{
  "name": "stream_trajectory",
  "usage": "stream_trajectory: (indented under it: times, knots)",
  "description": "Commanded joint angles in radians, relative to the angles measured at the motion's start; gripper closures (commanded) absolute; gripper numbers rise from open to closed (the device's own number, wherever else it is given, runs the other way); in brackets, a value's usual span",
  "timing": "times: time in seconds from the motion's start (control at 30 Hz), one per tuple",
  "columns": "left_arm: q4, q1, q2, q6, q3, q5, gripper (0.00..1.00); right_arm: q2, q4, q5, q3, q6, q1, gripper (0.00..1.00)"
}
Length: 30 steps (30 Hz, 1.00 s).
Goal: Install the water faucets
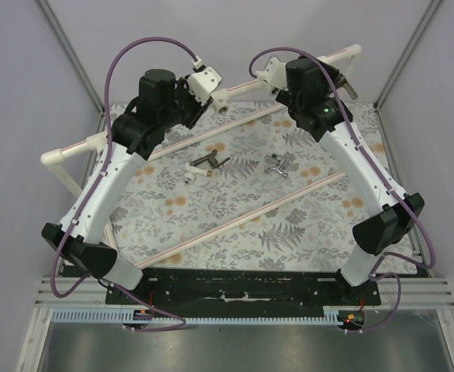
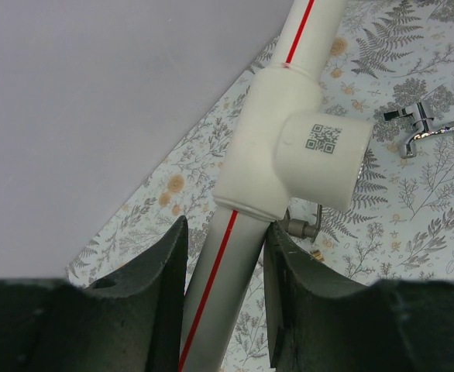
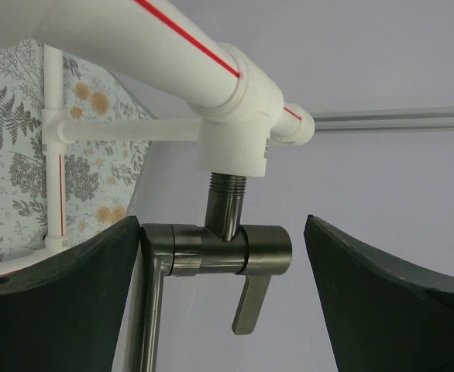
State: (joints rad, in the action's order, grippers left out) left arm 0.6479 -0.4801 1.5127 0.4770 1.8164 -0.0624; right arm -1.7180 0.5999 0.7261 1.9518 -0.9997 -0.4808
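The white pipe frame [image 1: 64, 155] runs from the left to the back right. My left gripper [image 1: 218, 96] is shut on its pipe [image 2: 219, 287] just below a tee socket [image 2: 312, 155]; in the left wrist view the gripper [image 2: 225, 232] has a finger on each side. The dark L-shaped faucet [image 3: 219, 249] hangs screwed into a socket [image 3: 235, 139], some thread showing. My right gripper [image 3: 221, 232] is open around it: the left finger touches its elbow, the right finger stands apart. The short dark faucet [image 1: 208, 164] and the silver cross-handled faucet [image 1: 277, 167] lie on the mat.
The floral mat [image 1: 235, 225] has two thin pink-white rods [image 1: 250, 213] lying diagonally across it. Grey walls close in the back and sides. The silver faucet [image 2: 421, 128] lies right of the left gripper, and part of the short dark faucet [image 2: 304, 227] shows behind the tee.
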Motion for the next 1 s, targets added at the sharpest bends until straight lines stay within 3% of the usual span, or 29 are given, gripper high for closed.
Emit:
stream_trajectory:
  times: [0.0,0.27,0.47,0.6,0.73,0.97]
  knots:
    - [-0.048,0.023,-0.048,-0.184,-0.003,0.134,0.98,-0.005,0.001,0.075,0.010,0.022,0.024,0.06]
    - [-0.050,0.023,-0.049,-0.187,-0.012,0.134,0.98,0.034,0.072,-0.055,0.053,0.157,0.039,0.06]
    - [-0.050,0.023,-0.058,-0.187,-0.019,0.134,0.98,0.041,0.211,-0.282,0.203,0.370,0.114,0.07]
    - [-0.050,0.023,-0.060,-0.184,-0.022,0.130,0.98,0.070,0.245,-0.512,0.213,0.502,0.211,0.09]
    - [-0.051,0.023,-0.063,-0.187,-0.020,0.127,0.98,0.101,0.196,-0.680,0.168,0.619,0.303,0.16]
    - [-0.054,0.023,-0.062,-0.187,-0.022,0.124,0.98,0.100,0.121,-0.908,0.110,0.785,0.467,0.40]
